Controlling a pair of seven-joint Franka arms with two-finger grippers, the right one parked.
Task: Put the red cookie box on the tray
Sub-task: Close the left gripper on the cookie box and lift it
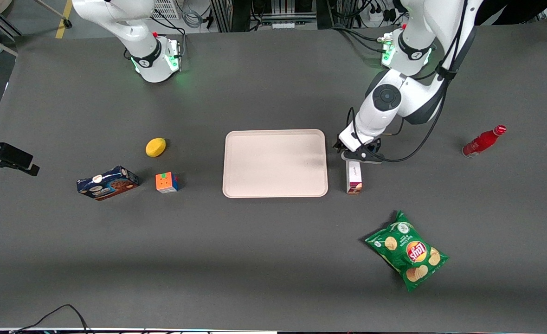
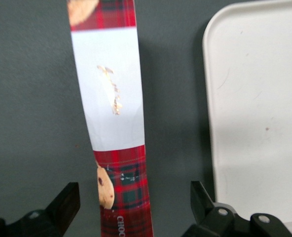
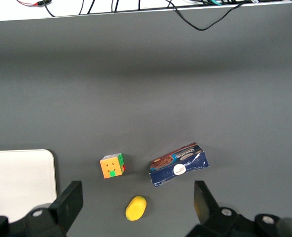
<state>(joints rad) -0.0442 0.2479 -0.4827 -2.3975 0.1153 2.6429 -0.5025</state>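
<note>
Gripper [image 1: 359,155] hovers over the red cookie box [image 1: 354,177], fingers [image 2: 67,202] spread wide either side (not touching it). Box lies on the table [image 1: 273,255] just beside the tray [image 1: 275,163].

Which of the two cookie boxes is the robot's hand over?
The red cookie box, the long plaid carton beside the tray. The gripper hangs over it, jaws open astride it. The blue-and-brown cookie box lies toward the parked arm's end.
</note>
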